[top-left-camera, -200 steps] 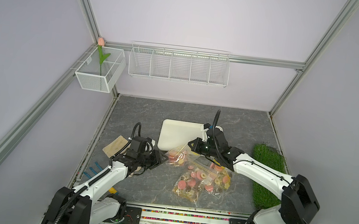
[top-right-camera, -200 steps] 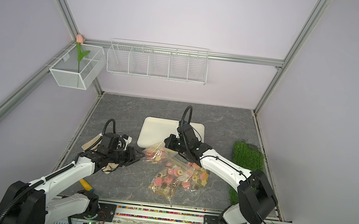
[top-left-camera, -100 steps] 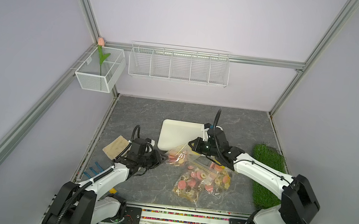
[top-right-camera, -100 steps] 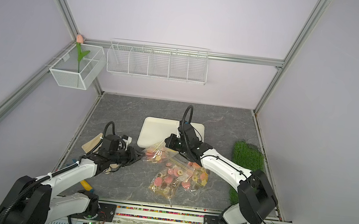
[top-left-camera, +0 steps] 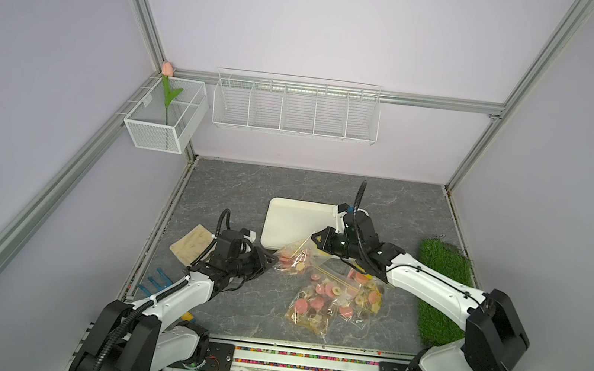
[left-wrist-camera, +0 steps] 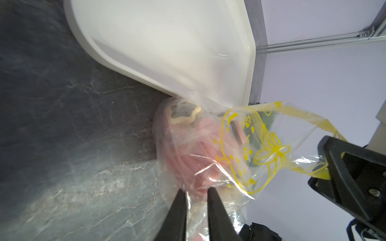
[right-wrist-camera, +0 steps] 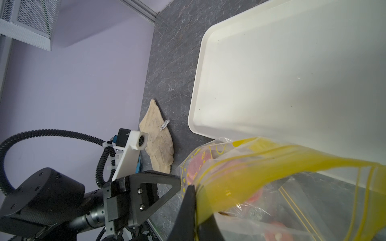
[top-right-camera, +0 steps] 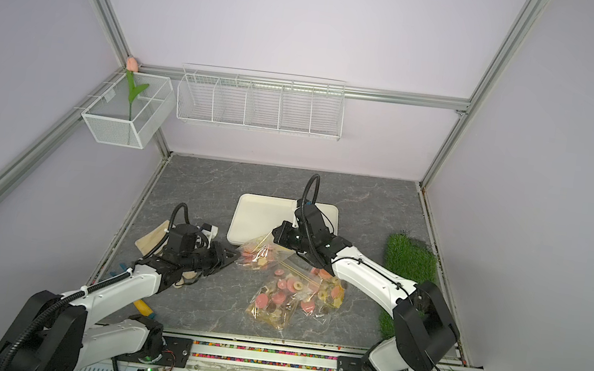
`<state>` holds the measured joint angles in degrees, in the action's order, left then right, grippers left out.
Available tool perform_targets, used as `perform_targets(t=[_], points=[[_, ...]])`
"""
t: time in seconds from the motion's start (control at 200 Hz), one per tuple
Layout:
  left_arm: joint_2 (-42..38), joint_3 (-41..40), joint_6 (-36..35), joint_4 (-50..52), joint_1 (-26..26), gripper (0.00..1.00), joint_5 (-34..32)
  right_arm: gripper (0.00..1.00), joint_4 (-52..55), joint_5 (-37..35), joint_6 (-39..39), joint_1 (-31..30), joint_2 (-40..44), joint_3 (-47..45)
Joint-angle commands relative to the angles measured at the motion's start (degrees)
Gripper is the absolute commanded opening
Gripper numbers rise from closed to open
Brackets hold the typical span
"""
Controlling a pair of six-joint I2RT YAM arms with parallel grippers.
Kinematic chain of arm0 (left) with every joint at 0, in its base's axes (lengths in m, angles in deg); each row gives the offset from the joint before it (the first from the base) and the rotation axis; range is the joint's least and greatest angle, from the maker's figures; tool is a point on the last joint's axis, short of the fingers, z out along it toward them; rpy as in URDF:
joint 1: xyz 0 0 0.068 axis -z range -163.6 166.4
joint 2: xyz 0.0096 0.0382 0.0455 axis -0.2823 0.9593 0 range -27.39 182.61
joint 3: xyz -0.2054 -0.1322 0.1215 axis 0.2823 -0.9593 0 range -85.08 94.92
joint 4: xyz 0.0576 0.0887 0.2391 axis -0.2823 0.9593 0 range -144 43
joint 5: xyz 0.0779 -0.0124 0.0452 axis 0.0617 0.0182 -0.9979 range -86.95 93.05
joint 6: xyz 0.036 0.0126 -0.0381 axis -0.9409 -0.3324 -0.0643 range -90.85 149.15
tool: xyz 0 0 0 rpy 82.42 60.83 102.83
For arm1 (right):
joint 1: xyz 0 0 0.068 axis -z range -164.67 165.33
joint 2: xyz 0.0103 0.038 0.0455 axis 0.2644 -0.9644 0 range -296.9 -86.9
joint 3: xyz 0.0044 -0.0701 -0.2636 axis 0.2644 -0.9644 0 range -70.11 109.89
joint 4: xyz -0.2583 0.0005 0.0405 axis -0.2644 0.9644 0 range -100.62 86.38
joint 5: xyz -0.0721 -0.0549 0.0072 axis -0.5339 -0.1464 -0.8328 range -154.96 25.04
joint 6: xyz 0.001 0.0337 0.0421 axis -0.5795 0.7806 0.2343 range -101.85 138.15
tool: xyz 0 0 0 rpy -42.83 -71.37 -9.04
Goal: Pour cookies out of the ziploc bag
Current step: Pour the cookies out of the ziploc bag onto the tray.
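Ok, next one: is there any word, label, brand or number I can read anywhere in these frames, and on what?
No text can be read in any view.
ziploc bag: only yellow printed drawings, a bow and dots; no words.
white tag on the beige cloth: too small to read.

Pink and beige cookies (top-left-camera: 320,290), yellow-printed clear bag (left-wrist-camera: 250,158), cream tray (top-left-camera: 294,225), grey marbled tabletop (top-left-camera: 232,193)

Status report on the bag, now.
Right gripper shut on bag at yellow zip edge. Left gripper astride opposite corner, grip unclear. Cookies inside, none on tray. Other packs alongside.
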<state>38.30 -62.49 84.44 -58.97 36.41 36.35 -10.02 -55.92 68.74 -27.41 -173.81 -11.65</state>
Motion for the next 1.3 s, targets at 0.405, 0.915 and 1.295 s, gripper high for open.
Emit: perform_targets(t=[0.405,0.915,1.295], points=[[-3.3,4.3,-0.3,5.7,0.3,0.0,-1.1,0.07,-0.9,3.0,-0.3,2.1,-0.3,1.5],[1.2,21.1,-4.8,15.1,0.3,0.0,-2.4,0.07,-0.8,13.0,-3.8,8.3,-2.4,5.2],[13.1,31.4,-6.4,10.1,0.7,0.0,-2.1,0.07,-3.2,16.9,-8.3,13.4,-5.1,2.6]])
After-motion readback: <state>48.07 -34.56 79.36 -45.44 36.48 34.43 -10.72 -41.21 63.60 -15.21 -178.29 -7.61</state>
